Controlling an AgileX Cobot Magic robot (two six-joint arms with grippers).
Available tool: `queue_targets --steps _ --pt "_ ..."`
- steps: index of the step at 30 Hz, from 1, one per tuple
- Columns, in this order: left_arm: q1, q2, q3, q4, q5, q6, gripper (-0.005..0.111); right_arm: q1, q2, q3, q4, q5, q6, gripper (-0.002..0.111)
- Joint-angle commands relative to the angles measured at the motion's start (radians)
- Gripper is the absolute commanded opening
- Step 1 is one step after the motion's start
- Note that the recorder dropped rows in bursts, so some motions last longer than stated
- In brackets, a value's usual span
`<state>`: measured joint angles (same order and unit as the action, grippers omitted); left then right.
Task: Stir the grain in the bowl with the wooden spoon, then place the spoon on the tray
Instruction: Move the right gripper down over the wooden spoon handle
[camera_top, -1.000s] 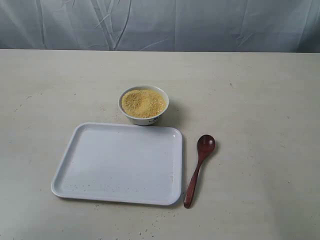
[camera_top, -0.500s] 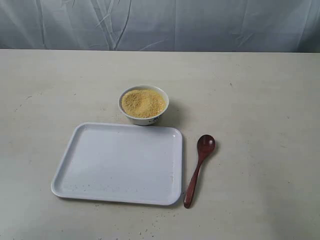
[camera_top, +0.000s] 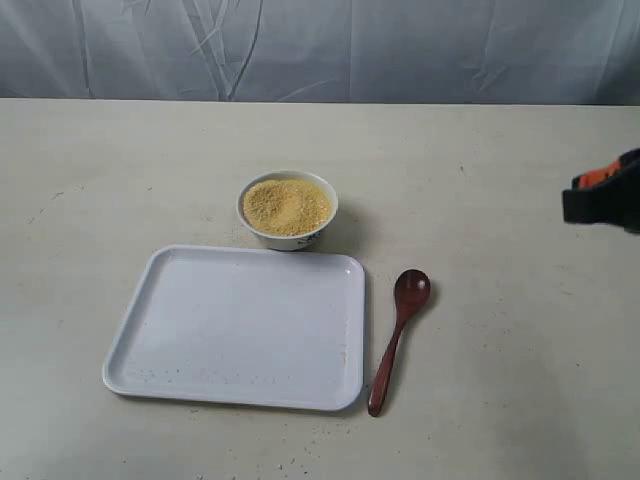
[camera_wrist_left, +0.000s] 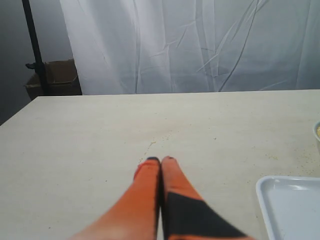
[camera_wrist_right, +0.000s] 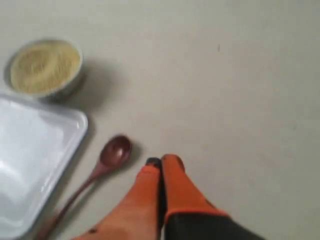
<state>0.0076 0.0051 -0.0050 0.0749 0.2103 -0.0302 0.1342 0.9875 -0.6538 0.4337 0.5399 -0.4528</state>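
A white bowl (camera_top: 290, 240) full of yellow grain (camera_top: 287, 205) stands on the pale table (camera_top: 500, 180), just behind the far edge of the white tray (camera_top: 240, 325). The wooden spoon (camera_top: 394, 346) lies on the table just beside the tray's right side, its bowl end pointing away. Part of the right gripper (camera_top: 590, 196), black and orange, shows at the right edge, well apart from the spoon.

Table (camera_top: 520, 400): pale beige top, faint scuffs, fine specks.
Backdrop (camera_top: 400, 50): wrinkled white cloth behind far edge.
1 black pole (camera_wrist_left: 34, 47).
1 brown cardboard box (camera_wrist_left: 54, 79) beside pole, beyond table corner.
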Motion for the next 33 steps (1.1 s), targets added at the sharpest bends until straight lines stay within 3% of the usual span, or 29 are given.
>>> queue_targets --steps 1,7,10,14,20,25,28,31,33 --pt "0.001 -0.005 0.005 -0.003 -0.005 -0.003 0.0 -0.003 0.149 -0.033 -0.15 0.172 0.107 -0.001" --pt "0.001 -0.005 0.005 -0.003 -0.005 -0.003 0.0 -0.003 0.327 -0.182 -0.562 0.388 0.551 -0.001" --pt "0.001 -0.005 0.005 -0.003 -0.005 -0.003 0.0 0.026 0.395 -0.233 -0.576 0.463 0.56 -0.001" --pt "0.001 -0.005 0.005 -0.003 -0.005 -0.003 0.0 0.157 0.473 -0.238 -0.562 0.481 0.569 -0.001" --pt "0.001 -0.005 0.005 -0.003 -0.005 -0.003 0.0 0.347 0.56 -0.238 -0.454 0.253 0.777 -0.001" --pt "0.001 -0.005 0.005 -0.003 -0.005 -0.003 0.0 0.416 0.61 -0.238 -0.378 0.077 0.931 -0.001" --pt "0.001 -0.005 0.005 -0.003 -0.005 -0.003 0.0 0.425 0.634 -0.238 -0.283 0.077 0.961 -0.001" --pt "0.001 -0.005 0.005 -0.003 -0.005 -0.003 0.0 0.531 0.648 -0.238 -0.345 0.011 1.058 -0.001" --pt "0.001 -0.005 0.005 -0.003 -0.003 -0.003 0.0 0.592 0.648 -0.238 -0.575 0.017 1.349 -0.001"
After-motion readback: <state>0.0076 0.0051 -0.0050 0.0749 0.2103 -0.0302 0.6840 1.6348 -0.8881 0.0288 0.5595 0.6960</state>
